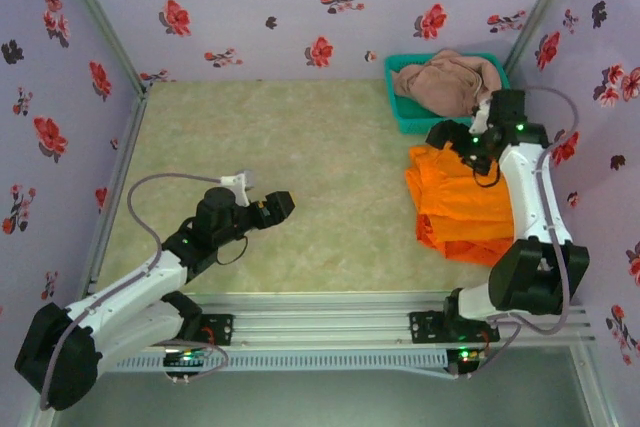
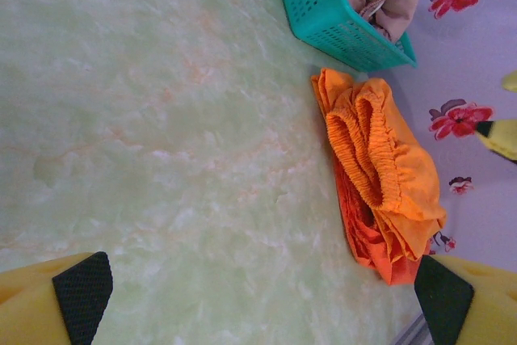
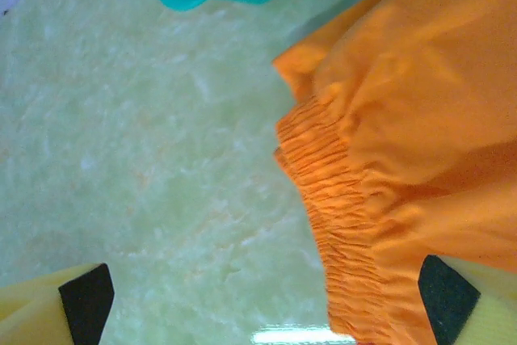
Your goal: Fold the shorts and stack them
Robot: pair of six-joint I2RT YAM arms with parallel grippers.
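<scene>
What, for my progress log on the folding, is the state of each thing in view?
orange shorts: folded, stacked on the table.
pink-brown shorts: crumpled, unfolded, in the basket.
teal basket: upright, at the far right of the table.
left gripper: open, empty, over bare table.
right gripper: open, holding nothing, at the orange stack's waistband edge.

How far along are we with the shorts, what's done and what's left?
Done: two orange shorts lie folded in one stack at the right of the table. In hand: nothing; the right gripper hangs open over that stack, the left gripper open over bare table. Left: the pink-brown shorts sit bunched in the teal basket, not yet folded or stacked.
</scene>
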